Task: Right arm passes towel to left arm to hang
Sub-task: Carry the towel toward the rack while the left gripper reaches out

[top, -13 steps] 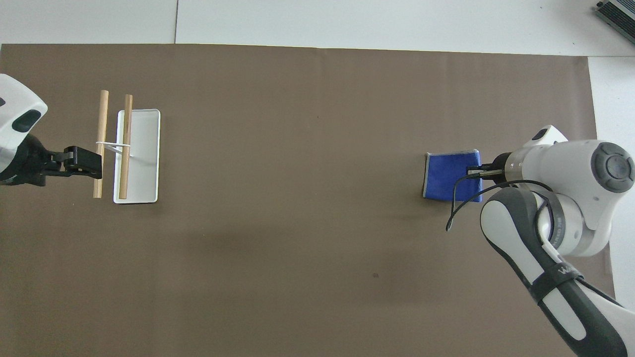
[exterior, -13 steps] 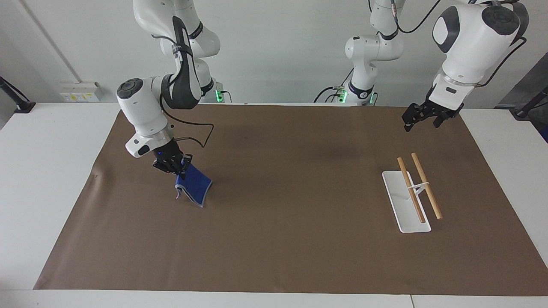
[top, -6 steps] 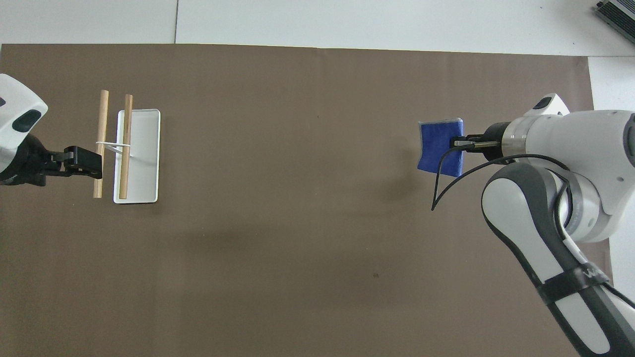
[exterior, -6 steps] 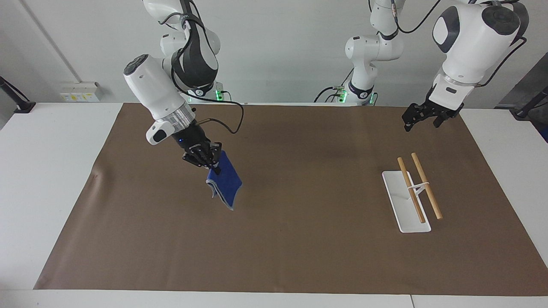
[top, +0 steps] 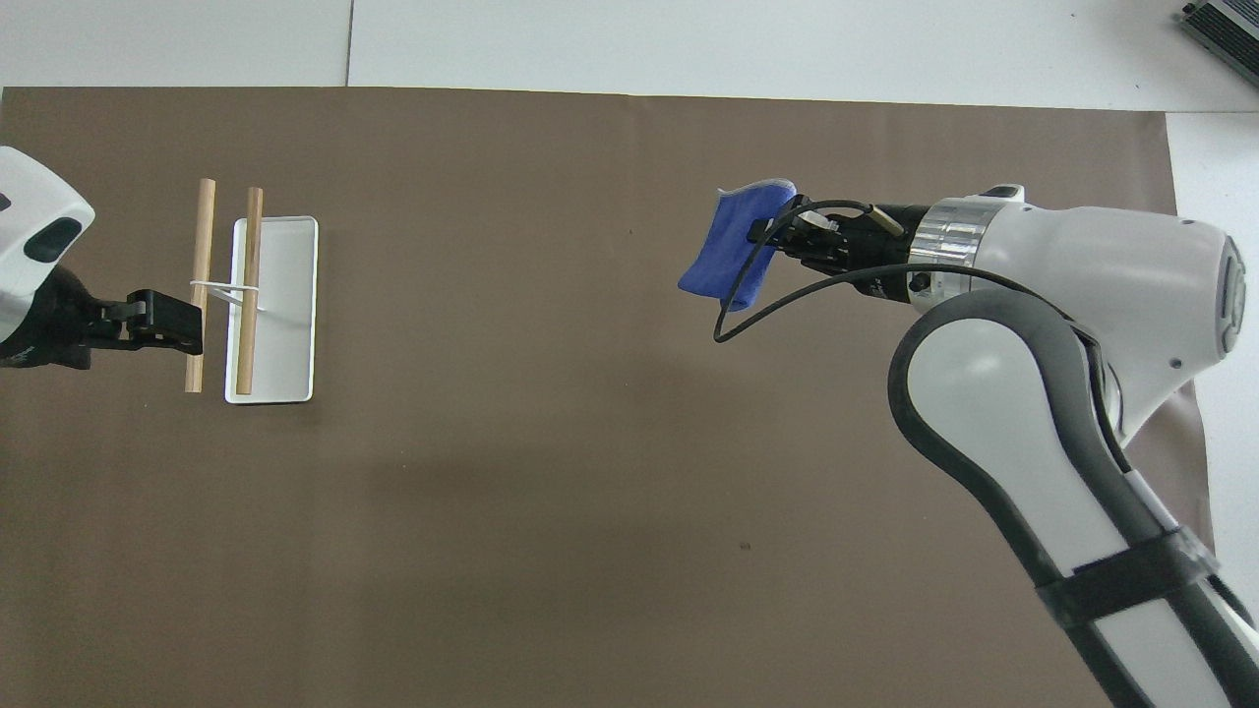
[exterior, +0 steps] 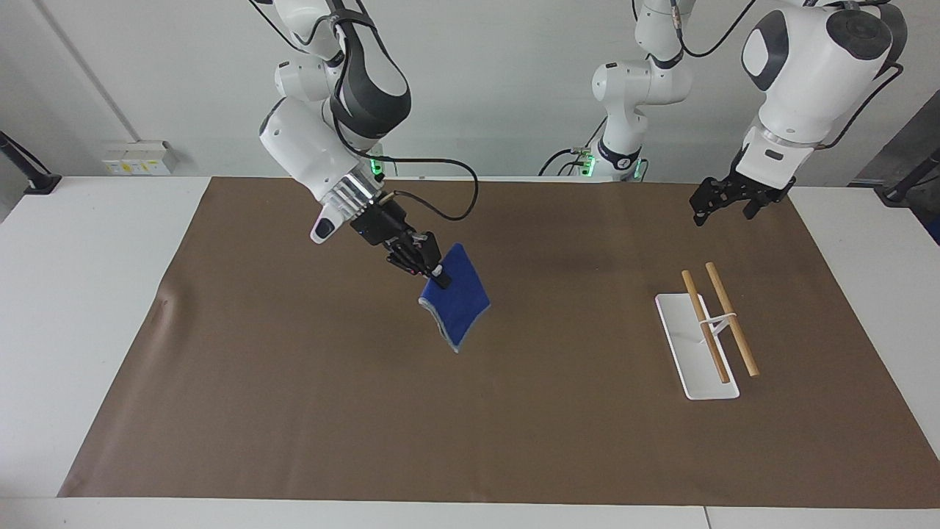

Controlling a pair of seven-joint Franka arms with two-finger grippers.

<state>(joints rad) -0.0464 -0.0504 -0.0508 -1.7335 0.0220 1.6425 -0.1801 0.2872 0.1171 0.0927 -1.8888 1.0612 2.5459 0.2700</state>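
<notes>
My right gripper point(exterior: 433, 273) is shut on one edge of the bright blue towel point(exterior: 457, 300) and holds it in the air over the brown mat, about midway along the table. The towel hangs down tilted below the fingers, clear of the mat. In the overhead view the towel point(top: 733, 251) sticks out past the right gripper point(top: 777, 234), with the black cable looping below it. My left gripper point(exterior: 723, 206) waits open and empty, raised over the mat at the left arm's end. It also shows in the overhead view point(top: 167, 323).
A hanging rack with a white base point(exterior: 698, 367) and two wooden rods point(exterior: 731, 319) stands on the brown mat point(exterior: 514, 411) at the left arm's end; its base point(top: 290, 295) also shows from overhead. The left arm's base stands at the robots' edge of the table.
The right arm has lifted the towel off the mat and carried it toward the table's middle, rising as it went. The left arm has not moved.
</notes>
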